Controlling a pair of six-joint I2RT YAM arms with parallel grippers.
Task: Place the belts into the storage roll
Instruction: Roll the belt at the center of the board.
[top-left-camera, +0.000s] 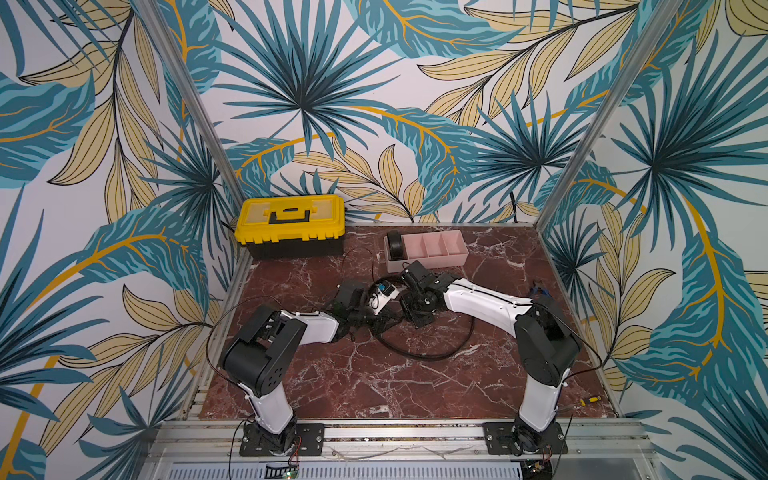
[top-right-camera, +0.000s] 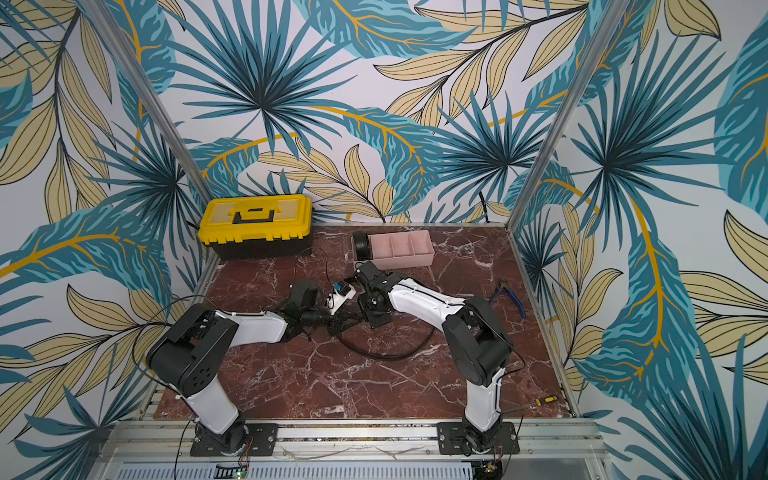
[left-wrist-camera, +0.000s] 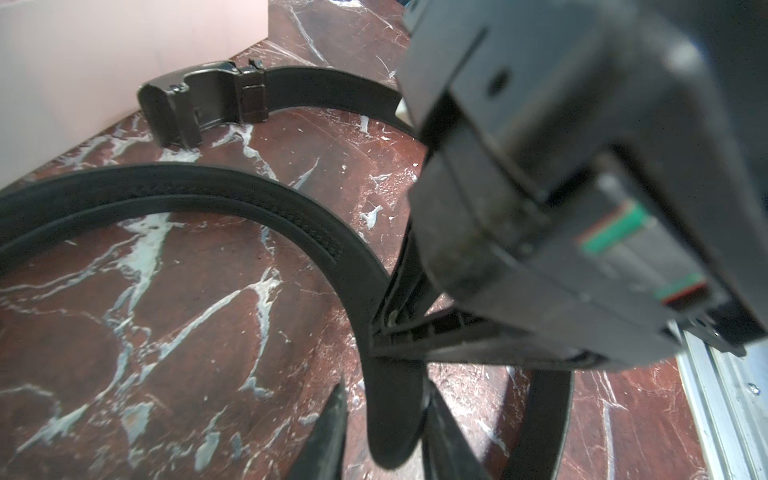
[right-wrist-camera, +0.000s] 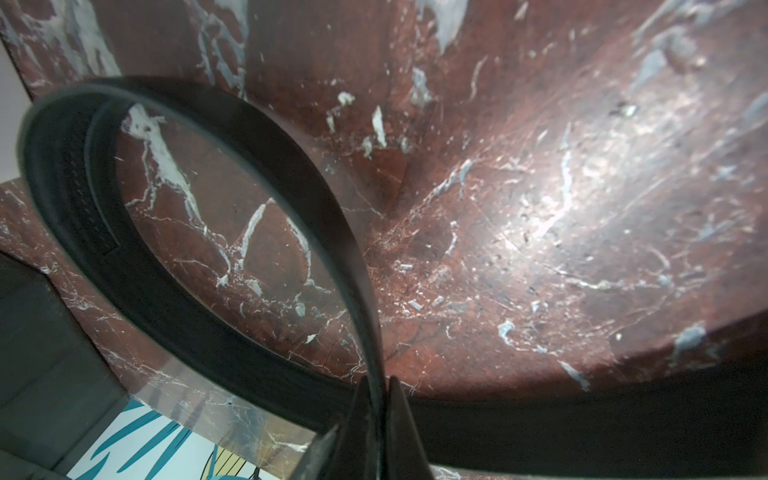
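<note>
One belt (top-left-camera: 397, 245) sits as a tight coil in the end compartment of the pink storage roll (top-left-camera: 432, 259), in both top views (top-right-camera: 362, 244). The other belt (top-left-camera: 419, 355) lies as a loose loop on the marble between my arms. Its dark buckle (left-wrist-camera: 199, 104) rests beside the storage roll's wall (left-wrist-camera: 83, 62). My right gripper (right-wrist-camera: 376, 386) is shut on this belt's strap, which stands on edge between the fingers. My left gripper (left-wrist-camera: 386, 399) straddles the belt's rounded tip (left-wrist-camera: 390, 415); the tip touches one finger and a gap shows at the other.
A yellow-and-black toolbox (top-left-camera: 291, 224) stands at the back left. Blue-handled pliers (top-left-camera: 540, 291) lie near the right edge and a yellow screwdriver (top-left-camera: 590, 400) at the front right corner. Thin black cables trail over the table by the arms.
</note>
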